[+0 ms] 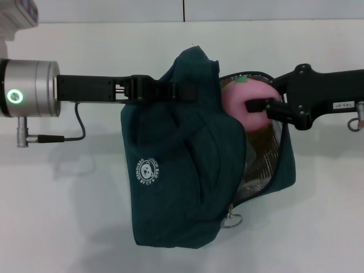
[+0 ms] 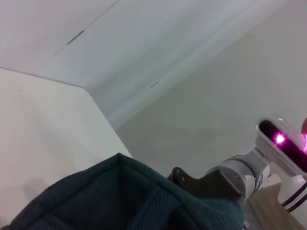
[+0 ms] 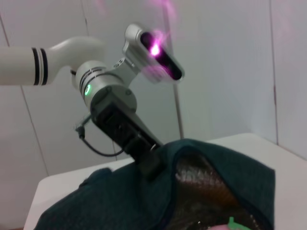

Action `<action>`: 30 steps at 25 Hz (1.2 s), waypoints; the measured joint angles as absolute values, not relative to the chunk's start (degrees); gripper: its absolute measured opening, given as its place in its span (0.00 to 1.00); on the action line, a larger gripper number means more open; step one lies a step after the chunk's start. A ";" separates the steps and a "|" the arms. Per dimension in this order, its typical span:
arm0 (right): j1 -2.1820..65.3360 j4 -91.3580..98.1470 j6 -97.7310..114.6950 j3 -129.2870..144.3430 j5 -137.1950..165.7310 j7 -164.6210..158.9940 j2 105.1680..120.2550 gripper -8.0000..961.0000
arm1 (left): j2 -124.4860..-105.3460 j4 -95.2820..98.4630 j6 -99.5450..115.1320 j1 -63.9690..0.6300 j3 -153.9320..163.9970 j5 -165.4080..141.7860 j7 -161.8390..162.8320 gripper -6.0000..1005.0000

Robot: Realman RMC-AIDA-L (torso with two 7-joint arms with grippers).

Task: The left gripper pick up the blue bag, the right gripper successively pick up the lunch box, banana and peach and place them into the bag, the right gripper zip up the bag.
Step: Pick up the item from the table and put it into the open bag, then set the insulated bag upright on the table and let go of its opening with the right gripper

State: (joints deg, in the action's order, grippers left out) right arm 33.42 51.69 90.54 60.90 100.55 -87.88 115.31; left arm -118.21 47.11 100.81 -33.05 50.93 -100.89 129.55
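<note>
Across the middle of the head view, the large dark teal fabric blue bag [image 1: 187, 170] with its round white bear logo takes up about a third of the frame, held up on the white table [image 1: 68, 227] by its upper edge and open on the right side of the picture, where the silver foil lining shows. From the left edge of the frame the black left gripper [image 1: 170, 91], on its arm with the silver cylinder and green ring light, reaches in level to centre top and is pinched on the bag's gathered fabric at the top. From the right edge the black right gripper [image 1: 263, 106] comes in at the same height, its two fingers pressed on the small round pink peach [image 1: 244, 108], which sits in the bag's mouth at upper right of centre, partly past the rim. The metal ring zipper pull [image 1: 231, 219] dangles at lower centre, with the zip still undone. No lunch box or banana is visible on the table or anywhere else; whether they already lie inside the bag cannot be seen, though with the peach last in the order that seems likely. By that judgement the task is near its end: the peach remains to be let go inside, then the zip closed.
</note>
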 joint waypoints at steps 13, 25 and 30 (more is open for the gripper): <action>33.64 55.81 92.08 61.74 104.07 -89.91 115.19 0.38 | -118.23 47.11 100.77 -32.78 50.01 -100.89 129.34 0.06; 33.85 63.34 93.37 62.01 105.08 -95.65 115.24 0.84 | -118.22 44.92 100.71 -32.61 48.38 -100.97 127.49 0.06; 34.24 67.51 92.86 59.85 106.75 -103.44 114.31 0.87 | -118.21 44.91 100.71 -32.35 48.26 -100.99 127.29 0.06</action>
State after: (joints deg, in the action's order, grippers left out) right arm 34.24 67.50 92.86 59.85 106.75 -103.45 114.31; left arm -118.21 44.91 100.71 -32.35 48.26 -100.99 127.29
